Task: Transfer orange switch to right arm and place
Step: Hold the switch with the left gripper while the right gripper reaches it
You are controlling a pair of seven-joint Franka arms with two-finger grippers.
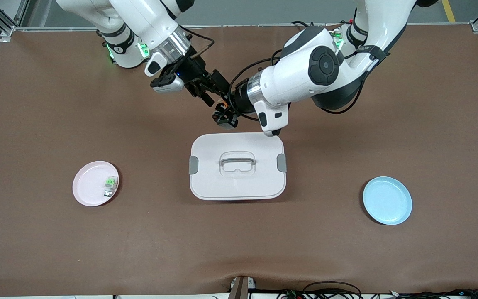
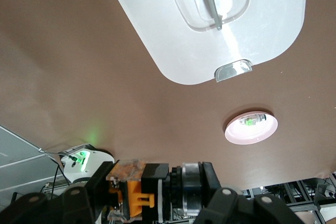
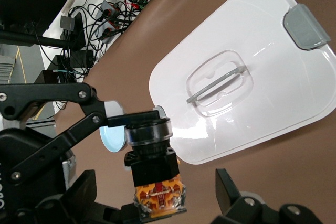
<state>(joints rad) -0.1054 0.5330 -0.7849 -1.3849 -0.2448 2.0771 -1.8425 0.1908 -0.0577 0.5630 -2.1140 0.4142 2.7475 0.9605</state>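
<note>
Left hand [image 1: 223,113] grips orange switch [image 3: 153,167]; right hand [image 1: 206,89] open beside.

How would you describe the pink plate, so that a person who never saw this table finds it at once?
Start at the large white rectangular plastic lid with grey clips in the middle of the brown table. From it go toward the right arm's end of the table to the small round pink plate. Unlike the empty round light blue plate at the left arm's end, it holds a small pale green and clear part.
</note>
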